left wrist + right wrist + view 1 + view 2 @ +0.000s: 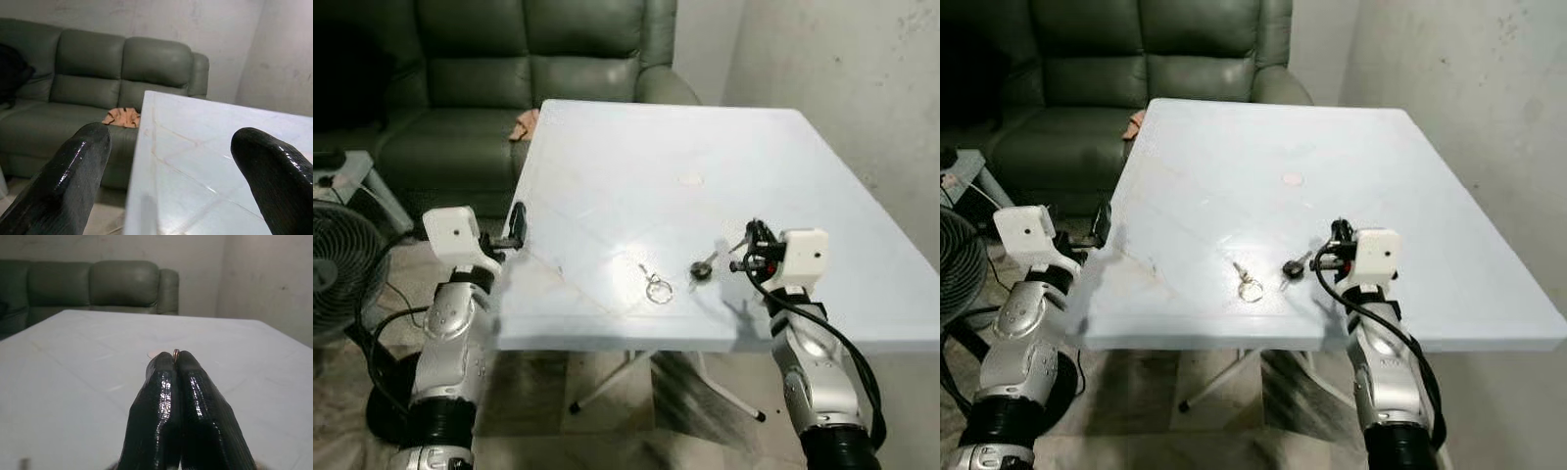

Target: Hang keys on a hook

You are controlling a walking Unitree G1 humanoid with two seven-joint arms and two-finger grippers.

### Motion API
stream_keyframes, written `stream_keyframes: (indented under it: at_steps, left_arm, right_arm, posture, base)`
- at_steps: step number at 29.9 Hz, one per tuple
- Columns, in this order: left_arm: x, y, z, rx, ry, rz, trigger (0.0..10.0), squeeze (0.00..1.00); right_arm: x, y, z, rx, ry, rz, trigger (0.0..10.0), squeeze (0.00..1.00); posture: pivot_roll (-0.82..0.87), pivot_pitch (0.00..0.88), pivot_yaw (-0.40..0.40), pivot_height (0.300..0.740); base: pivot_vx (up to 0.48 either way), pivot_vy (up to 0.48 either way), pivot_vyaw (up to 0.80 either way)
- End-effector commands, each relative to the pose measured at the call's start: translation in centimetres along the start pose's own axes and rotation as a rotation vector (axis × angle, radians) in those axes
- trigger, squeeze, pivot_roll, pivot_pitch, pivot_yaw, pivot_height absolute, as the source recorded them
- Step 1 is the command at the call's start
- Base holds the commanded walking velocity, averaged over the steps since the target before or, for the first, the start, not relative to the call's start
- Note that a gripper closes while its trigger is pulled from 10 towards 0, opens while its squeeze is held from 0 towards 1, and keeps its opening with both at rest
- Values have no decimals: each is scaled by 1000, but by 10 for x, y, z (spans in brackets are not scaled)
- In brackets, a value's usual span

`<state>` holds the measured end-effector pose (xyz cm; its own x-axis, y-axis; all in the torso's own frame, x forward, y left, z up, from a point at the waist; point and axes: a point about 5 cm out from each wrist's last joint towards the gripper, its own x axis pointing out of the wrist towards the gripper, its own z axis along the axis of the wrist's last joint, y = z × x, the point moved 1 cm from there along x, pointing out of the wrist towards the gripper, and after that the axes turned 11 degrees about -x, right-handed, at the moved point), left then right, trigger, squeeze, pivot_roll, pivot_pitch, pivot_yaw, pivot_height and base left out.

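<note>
**Keys on the table, right fingers pinching a small key**

A pale blue table (705, 137) stands in front of a dark green sofa (519, 59), with a grey wall on the robot's right. Near the table's front edge lies a key ring (658, 288) with a small key on it, and just beside it, toward the robot's right, a key with a dark head (702, 266). Both rest flat on the table top, close together.

The right gripper (751, 247) is raised just above the table, a little to the right of the dark-headed key. In the right wrist view its fingers (161, 406) are pressed together, and the thin metal edge of a key peeks out between their tips. A small round mark (690, 179) shows on the table farther back, near the middle.

The left gripper (516, 225) sits at the table's left edge, well apart from the keys. Its fingers (73, 166) are spread wide, one on each side of the table's edge, holding nothing.

An orange cloth (122, 117) lies on the sofa seat beyond the table's far left corner. A black fan (337, 264) stands on the floor to the robot's left.
</note>
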<state>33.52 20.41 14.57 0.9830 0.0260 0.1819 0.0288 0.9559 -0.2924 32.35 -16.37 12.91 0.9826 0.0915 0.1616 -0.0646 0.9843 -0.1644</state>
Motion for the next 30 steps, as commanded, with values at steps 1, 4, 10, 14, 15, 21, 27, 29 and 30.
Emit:
stream_keyframes:
  at_steps: [1,4,10,14,15,21,27,29,30]
  left_arm:
    - [2,0,0,-11,6,5,10000,0]
    - [2,-1,0,-12,9,1,10000,0]
    - [2,-1,-2,-9,19,-3,10000,0]
    - [2,-2,-3,-5,24,-8,10000,0]
    - [2,-3,-3,-2,25,-10,10000,0]
    - [3,-4,-2,24,27,-30,10000,0]
    - [3,0,2,39,22,-41,10000,0]
    - [3,1,2,40,23,-42,10000,0]
    - [3,0,1,41,25,-46,10000,0]
  right_arm:
    - [1,0,2,-7,-4,4,10000,0]
    - [-1,-1,1,-13,0,3,10000,0]
    - [-4,-4,-1,-23,7,1,10000,0]
    - [-5,-5,-1,-26,10,-2,10000,0]
    - [-5,-5,-1,-27,10,-2,10000,0]
    - [-6,-6,-1,-33,12,-1,10000,0]
    - [-7,-11,-2,-47,15,-1,10000,0]
    - [-7,-12,-2,-52,16,1,10000,0]
    - [-7,-12,-2,-54,16,1,10000,0]
  posture:
    - [49,0,2,740]
    - [48,0,1,740]
    - [41,0,2,740]
    - [37,0,2,740]
    - [36,0,3,740]
    - [32,0,4,740]
    - [34,0,1,740]
    - [35,0,-1,740]
    - [35,0,-1,740]
  base:
    - [0,0,-725]
    - [0,0,-725]
    - [0,0,-723]
    - [0,0,-725]
    - [0,0,-725]
    - [0,0,-725]
    - [0,0,-723]
    - [0,0,-722]
    - [0,0,-725]
